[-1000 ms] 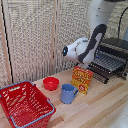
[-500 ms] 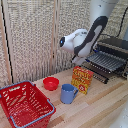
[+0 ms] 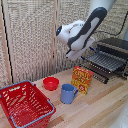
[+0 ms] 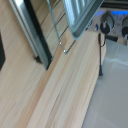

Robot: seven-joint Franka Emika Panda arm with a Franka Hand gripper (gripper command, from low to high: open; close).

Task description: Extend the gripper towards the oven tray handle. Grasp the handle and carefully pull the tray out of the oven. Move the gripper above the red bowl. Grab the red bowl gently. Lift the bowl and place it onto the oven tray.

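Pale wooden tabletop (image 3: 100, 107) — woven wicker screen (image 3: 30, 40) behind.

Arm (image 3: 85, 30) is bulky, rounded white shells with black sections at the joints; a broad black band runs along the upper link and a black ring marks the seam near the wrist. Wrist housing (image 3: 67, 32) is a fat white bulb with a dark round spot on its face and small dark hardware hanging below; too blurred for fingers, screws or markings. No part of the arm is identifiable in the wrist view, and a loose black cable shows on the arm.
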